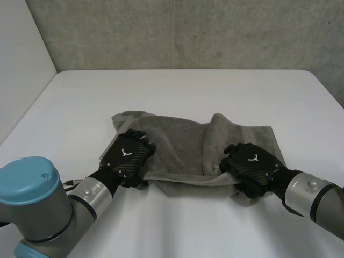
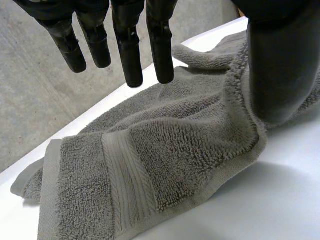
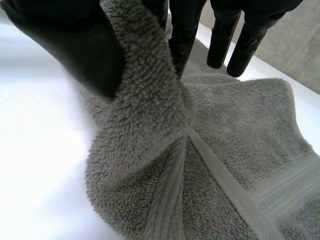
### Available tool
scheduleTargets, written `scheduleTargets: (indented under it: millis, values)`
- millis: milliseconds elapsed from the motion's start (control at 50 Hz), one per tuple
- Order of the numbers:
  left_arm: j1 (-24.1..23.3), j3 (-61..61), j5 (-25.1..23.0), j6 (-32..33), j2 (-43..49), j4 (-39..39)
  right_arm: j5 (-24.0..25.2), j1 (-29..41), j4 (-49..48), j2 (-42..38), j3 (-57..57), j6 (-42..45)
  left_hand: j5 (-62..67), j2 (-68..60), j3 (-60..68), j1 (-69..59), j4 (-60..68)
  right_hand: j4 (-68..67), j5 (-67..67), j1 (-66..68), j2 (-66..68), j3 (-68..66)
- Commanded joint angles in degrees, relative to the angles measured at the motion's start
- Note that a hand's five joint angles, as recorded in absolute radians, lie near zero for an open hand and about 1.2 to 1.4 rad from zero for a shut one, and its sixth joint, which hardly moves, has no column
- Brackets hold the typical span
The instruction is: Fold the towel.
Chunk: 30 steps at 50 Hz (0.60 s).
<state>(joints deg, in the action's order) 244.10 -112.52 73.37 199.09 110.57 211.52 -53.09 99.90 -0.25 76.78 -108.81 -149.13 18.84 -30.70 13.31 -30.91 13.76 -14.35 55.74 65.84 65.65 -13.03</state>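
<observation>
Currently, at the left, the left hand (image 1: 128,156) is being rested knuckles-up on the near left part of the grey towel (image 1: 183,142). The towel is being seen crumpled and partly doubled over around the middle of the white worktop (image 1: 177,88). In the left wrist view this hand's fingers (image 2: 131,55) are being held straight and spread just above the pile. Its thumb (image 2: 280,70) is being held beside the towel's near edge, so the hand is being shown wide and unclenched. A small white V-shaped mark (image 1: 127,152) is being displayed on the back of this hand. A woven band (image 2: 127,180) is being shown running across the towel near one end. At the right, the right hand (image 1: 251,164) is being set at the towel's near right edge. In the right wrist view a raised fold of the cloth is being pinched between its thumb (image 3: 75,50) and its fingers (image 3: 185,30). A matching white mark (image 1: 252,158) is being displayed on its back.
</observation>
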Motion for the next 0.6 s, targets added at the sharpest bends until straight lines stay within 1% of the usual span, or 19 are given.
scheduleTargets:
  millis: [20, 40, 60, 80, 120, 200, 240, 260, 280, 300, 340, 360, 380, 400, 440, 600]
  values:
    - [0.1, -0.1, -0.1, -0.1, 0.0, 0.0, -1.0, -2.1, 0.0, 0.8, -1.0, -4.4, -3.0, 4.8, -3.3, 5.1, -3.8, 4.4, -8.0, -8.1, -7.9, 3.0]
    - [0.1, -0.1, 0.2, -0.1, 0.0, -0.1, -1.1, -2.1, 0.0, 0.8, -1.0, -4.4, -3.0, 4.8, -3.3, 5.1, -3.8, 4.4, -8.1, -8.1, -8.0, 3.0]
    - [0.1, -0.1, 0.5, -0.1, 0.0, 0.0, -1.4, -2.3, 0.0, 0.7, -1.0, -5.9, -3.0, 4.8, -3.3, 5.1, -3.8, 4.4, -12.1, -12.1, -12.0, 3.0]
    - [0.1, -0.1, 0.5, -0.1, 0.0, 0.0, -1.4, -2.3, 0.0, 0.7, -1.0, -5.9, -3.0, 4.8, -3.3, 5.1, -3.8, 4.4, -12.1, -12.2, -12.0, 3.0]
    - [0.1, -0.1, 1.0, -0.1, 0.0, 0.2, -2.1, -2.4, -0.1, 0.7, -0.8, -8.6, -3.0, 4.8, -3.3, 5.1, -3.8, 4.4, -17.1, -17.2, -17.0, 3.0]
    - [0.0, 0.5, 2.1, -0.3, 0.9, 1.5, -2.8, -2.5, -0.5, 0.7, -0.7, -10.9, -2.8, 4.7, -3.3, 4.9, -3.8, 4.4, -18.1, -18.2, -18.1, 3.0]
    - [-0.1, 0.8, 2.3, -0.6, 1.4, 2.0, -3.1, -2.6, -0.9, 0.7, -0.7, -12.5, -2.8, 4.7, -3.3, 4.9, -3.8, 4.4, -15.6, -15.7, -15.5, 3.0]
    - [-0.3, 1.2, 2.4, -0.7, 1.8, 2.2, -3.4, -2.7, -1.9, 0.7, -0.6, -14.3, -2.8, 4.7, -3.3, 4.9, -3.8, 4.4, -3.6, -3.7, -3.5, 3.0]
    - [-0.3, 1.3, 2.4, -0.7, 1.8, 2.2, -3.6, -3.0, -3.5, 0.7, -0.4, -16.4, -2.8, 4.7, -3.3, 4.9, -3.8, 4.4, 14.1, 14.0, 14.2, 3.0]
    - [-0.5, 1.6, 2.5, -0.9, 2.1, 2.2, -3.6, -3.0, -3.5, 0.7, -0.4, -16.5, -2.8, 4.7, -3.3, 4.9, -3.8, 4.4, 14.3, 14.2, 14.3, 3.0]
    - [-0.6, 2.0, 2.5, -1.0, 2.5, 2.2, -5.2, -4.6, -7.0, 1.0, -0.3, -20.1, -2.8, 4.7, -3.3, 4.9, -3.8, 4.4, 14.3, 14.2, 14.4, 3.0]
    - [-1.3, 2.3, 2.4, -1.0, 3.1, 2.3, -5.2, -4.6, -7.0, 1.0, -0.3, -20.1, -2.8, 4.7, -3.3, 4.9, -3.8, 4.4, 14.3, 14.2, 14.4, 3.0]
    - [-2.0, 2.8, 2.4, -1.0, 3.6, 2.3, -6.5, -5.7, -7.8, 1.0, 0.0, -21.4, -2.8, 4.7, -3.3, 4.9, -3.8, 4.4, 14.3, 14.2, 14.4, 3.0]
    - [-2.0, 2.8, 2.4, -1.0, 3.6, 2.3, -6.5, -5.7, -7.8, 1.0, 0.0, -21.5, -2.8, 4.7, -3.3, 4.9, -3.8, 4.4, 14.3, 14.2, 14.4, 3.0]
    - [-2.4, 3.3, 2.4, -1.0, 4.3, 2.3, -8.3, -7.5, -8.0, 0.8, 0.8, -22.9, -2.8, 4.7, -3.3, 4.9, -3.8, 4.4, 14.3, 14.2, 14.4, 3.0]
    - [-2.7, 5.2, 2.4, -1.0, 7.9, 1.7, -9.0, -8.9, -8.2, -1.1, 1.1, -23.1, -2.6, 4.5, -3.3, 4.7, -3.8, 4.4, 14.3, 14.2, 14.4, 3.0]
